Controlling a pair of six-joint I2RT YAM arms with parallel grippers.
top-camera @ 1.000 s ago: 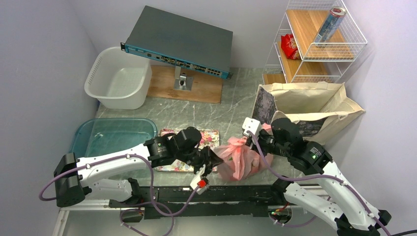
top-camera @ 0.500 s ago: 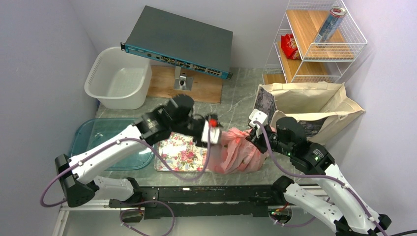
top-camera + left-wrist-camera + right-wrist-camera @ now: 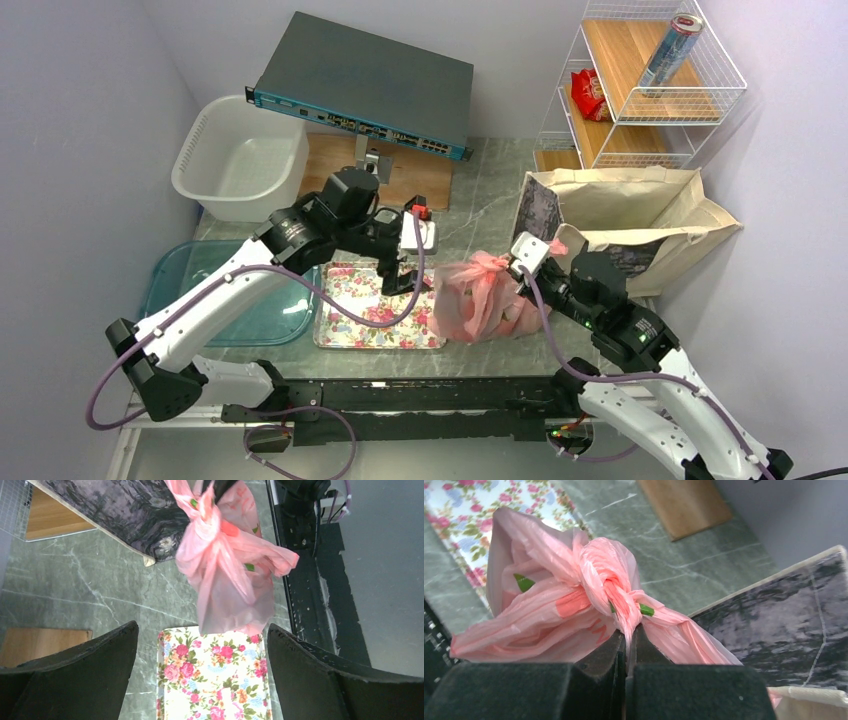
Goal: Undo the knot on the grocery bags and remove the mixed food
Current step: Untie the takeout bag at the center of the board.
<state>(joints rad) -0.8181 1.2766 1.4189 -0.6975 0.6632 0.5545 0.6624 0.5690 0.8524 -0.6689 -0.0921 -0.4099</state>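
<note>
The pink plastic bag stands at the right end of the floral tray, its knot on top. My right gripper is shut on a twisted strand of the bag just under the knot; the right wrist view shows its jaws pinching the pink film. My left gripper hangs open over the tray, left of the bag and apart from it; in its wrist view the bag sits beyond its wide fingers. The beige tote stands behind the right arm. The mixed food is hidden inside the bags.
A white basin and a teal tub sit at the left. A network switch on a stand over a wooden board is at the back. The wire rack at back right holds a can and a red packet.
My left gripper has let go of the pink bag, opened wide and drawn back to the left and away over the tray. The right gripper stayed shut on the bag near the knot.
</note>
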